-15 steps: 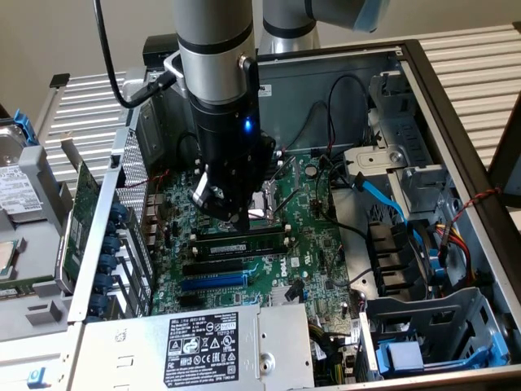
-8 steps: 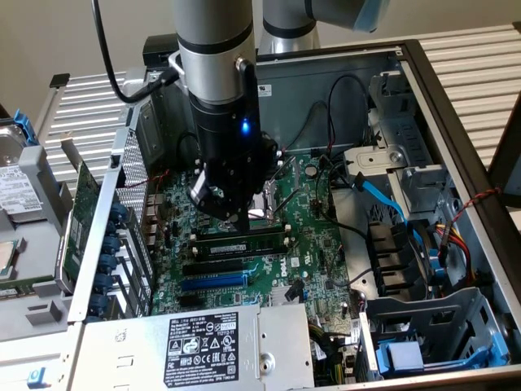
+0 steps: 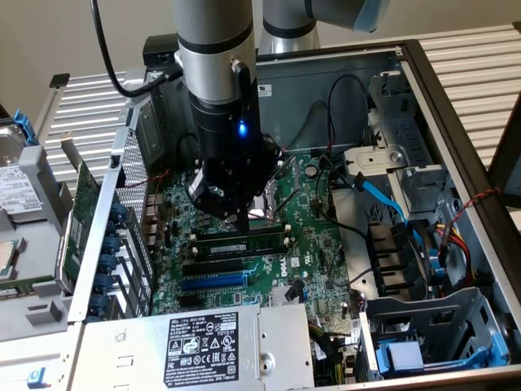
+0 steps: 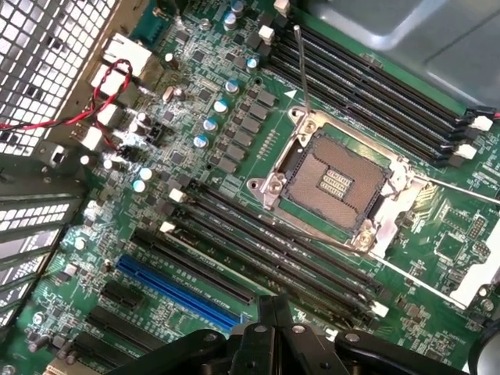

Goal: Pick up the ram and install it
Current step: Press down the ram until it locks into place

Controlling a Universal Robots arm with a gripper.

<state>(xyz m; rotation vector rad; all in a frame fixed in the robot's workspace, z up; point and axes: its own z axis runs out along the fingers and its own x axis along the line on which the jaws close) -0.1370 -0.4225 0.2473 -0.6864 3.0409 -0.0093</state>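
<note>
**Pressing on a thin edge: a slip or a tilt is the danger**

Exterior view: the gripper [image 3: 238,218] hangs over the middle of the motherboard [image 3: 326,244] with its fingers pinched together and nothing visibly between them. The ram [image 3: 244,242] stands on edge in a black slot at six o'clock from the fingertips, directly beneath them. Whether the tips touch its top edge I cannot tell. A blue slot [image 3: 213,281] lies at six o'clock from the ram, with one black slot between them.

As I judge it, a push landing off the stick's middle could drive one end home and leave the other raised, so that the end clips never catch. The edge is narrow, so closed tips could also slide off it onto the board.

Wrist view: the clenched gripper [image 4: 271,308] sits over the bank of black memory slots [image 4: 273,250], between the blue slot [image 4: 176,293] and the open processor socket [image 4: 332,180]. The socket's contacts lie bare, with its thin wire lever [image 4: 301,66] standing up beside it. A sideways slip towards the socket would likely strike one of them.
</note>
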